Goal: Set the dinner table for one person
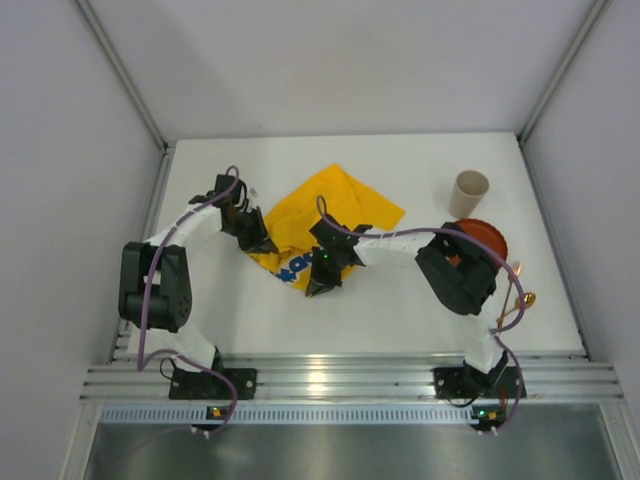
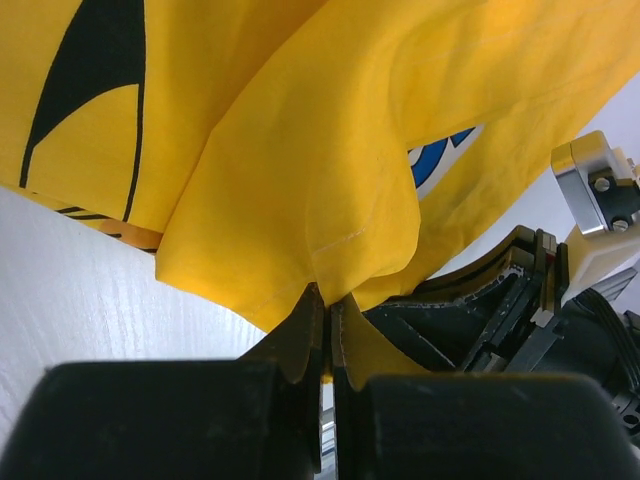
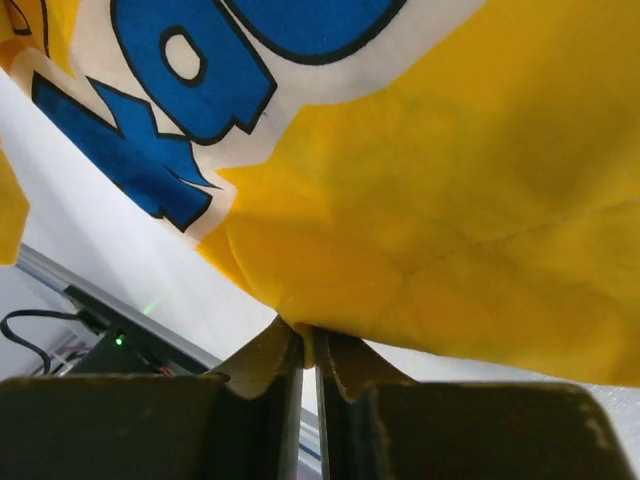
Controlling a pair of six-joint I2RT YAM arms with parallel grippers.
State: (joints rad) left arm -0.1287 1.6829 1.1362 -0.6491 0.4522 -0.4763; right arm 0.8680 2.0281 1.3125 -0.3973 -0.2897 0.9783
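Note:
A yellow printed cloth mat (image 1: 330, 215) lies crumpled on the white dinner table (image 1: 400, 300), mid table. My left gripper (image 1: 262, 243) is shut on the mat's left edge; the left wrist view shows the cloth (image 2: 300, 170) pinched between the closed fingers (image 2: 305, 330). My right gripper (image 1: 322, 284) is shut on the mat's near edge; the right wrist view shows yellow cloth with blue lettering (image 3: 420, 200) clamped in the fingers (image 3: 275, 355). The two grippers are close together.
A beige cup (image 1: 469, 193) stands at the back right. An orange-red plate (image 1: 485, 238) lies behind the right arm, partly hidden. Gold cutlery (image 1: 515, 305) lies at the right near edge. A silver rail (image 1: 350, 375) runs along the near edge.

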